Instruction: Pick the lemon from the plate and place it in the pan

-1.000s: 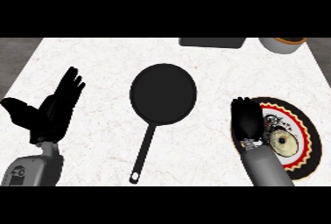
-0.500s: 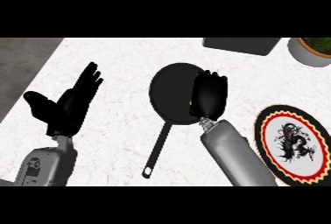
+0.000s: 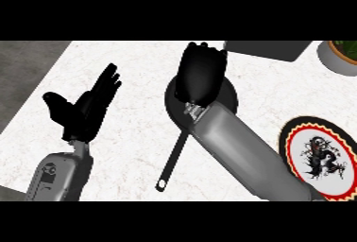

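My right hand (image 3: 200,75) hovers over the black pan (image 3: 171,103), its back toward me and its fingers curled downward. The lemon is nowhere to be seen; the curled hand hides whatever is under it. Only the pan's left and right edges and its long handle (image 3: 174,158), pointing toward me, show past the hand and grey forearm. At the right edge lies the plate (image 3: 293,142), red-and-black rimmed with a black dragon figure on white, with nothing on it. My left hand (image 3: 83,111) rests open at the left, fingers up.
A grey pot with a plant (image 3: 342,54) stands at the back right corner. A dark flat slab (image 3: 268,48) lies along the counter's far edge. The white counter ends at the left, where a dark grey area (image 3: 21,80) begins.
My right hand left the plate, where it was beside the lemon, and swung left and farther out over the pan. The plate now lies bare. The view has shifted.
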Controlling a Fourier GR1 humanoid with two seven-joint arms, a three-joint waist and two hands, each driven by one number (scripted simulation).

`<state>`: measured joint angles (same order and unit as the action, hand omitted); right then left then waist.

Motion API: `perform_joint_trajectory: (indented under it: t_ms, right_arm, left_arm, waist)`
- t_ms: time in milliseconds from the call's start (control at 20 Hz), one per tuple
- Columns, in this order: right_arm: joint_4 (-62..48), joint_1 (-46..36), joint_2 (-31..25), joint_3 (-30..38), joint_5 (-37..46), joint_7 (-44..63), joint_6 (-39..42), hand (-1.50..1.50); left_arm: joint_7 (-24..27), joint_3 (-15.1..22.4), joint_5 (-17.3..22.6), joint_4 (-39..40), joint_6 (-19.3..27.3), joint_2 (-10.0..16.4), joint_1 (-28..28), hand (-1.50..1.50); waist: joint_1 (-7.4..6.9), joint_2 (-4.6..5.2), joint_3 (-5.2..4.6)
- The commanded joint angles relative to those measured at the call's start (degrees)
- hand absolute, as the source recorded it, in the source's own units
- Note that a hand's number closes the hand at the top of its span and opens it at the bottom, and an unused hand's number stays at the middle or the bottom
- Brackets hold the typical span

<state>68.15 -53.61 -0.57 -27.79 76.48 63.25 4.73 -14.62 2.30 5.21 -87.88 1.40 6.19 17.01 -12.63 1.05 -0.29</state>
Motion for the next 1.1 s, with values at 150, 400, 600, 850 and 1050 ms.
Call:
perform_joint_trajectory:
  t_ms: [150,400,600,850,1050]
  right_arm:
    - [-6.28,-9.00,0.54,-0.67,-3.80,16.44,-1.49,1.50]
    - [-8.52,-11.25,0.53,-1.77,-6.95,18.75,-5.50,1.50]
    - [-10.16,-10.66,0.53,-2.89,-6.00,19.33,-10.29,1.50]
    - [-14.52,-7.33,0.53,-2.84,-7.11,15.59,-18.23,1.50]
    - [-17.13,-3.10,0.54,-3.96,-8.97,10.93,-26.29,1.50]
  left_arm:
    - [0.11,-0.59,-0.40,0.69,0.83,-0.04,0.23,0.00]
    - [0.57,-1.74,-1.88,1.54,2.77,0.45,0.18,0.00]
    - [1.86,-2.98,-0.47,1.73,1.84,0.75,-2.57,0.00]
    - [0.83,-6.03,0.61,1.03,1.22,3.66,-1.12,0.00]
    - [1.26,-4.84,-0.88,0.07,3.01,2.10,-1.83,0.00]
  waist:
    - [1.29,0.06,0.01]
    - [4.59,-0.25,0.13]
    - [6.62,-0.41,0.16]
    - [8.15,-0.22,0.24]
    - [8.36,-0.12,0.29]
